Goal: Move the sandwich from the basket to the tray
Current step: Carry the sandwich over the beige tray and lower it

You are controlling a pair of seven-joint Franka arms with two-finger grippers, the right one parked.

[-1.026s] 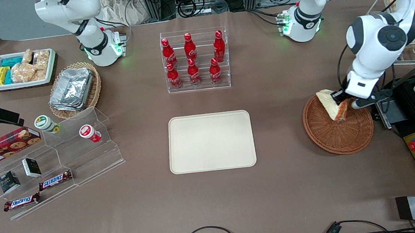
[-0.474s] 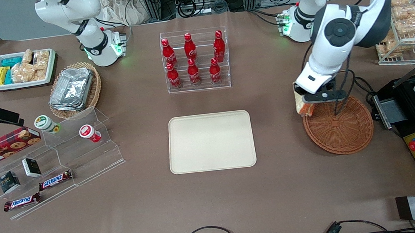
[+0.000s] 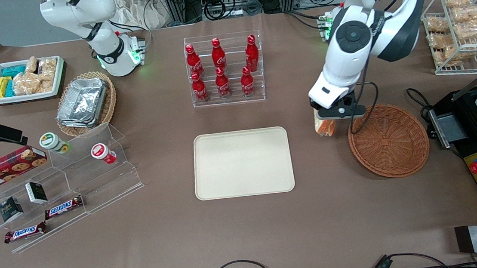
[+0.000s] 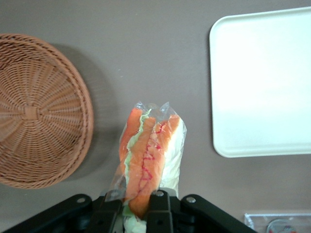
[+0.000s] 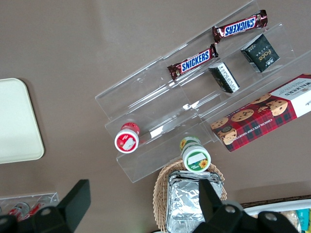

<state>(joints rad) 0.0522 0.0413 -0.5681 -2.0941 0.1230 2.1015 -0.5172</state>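
Sandwich hangs pinched in my gripper's jaws above bare worktop, between basket and tray, high enough to clear both rims.

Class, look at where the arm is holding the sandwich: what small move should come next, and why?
Probably carry on sideways toward the tray. The gripper holds the sandwich above bare table between the basket and the tray, not yet over the tray.

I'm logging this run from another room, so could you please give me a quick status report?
Gripper shut on sandwich, above bare table between basket and tray. Basket holds nothing. Nothing on tray, path open.
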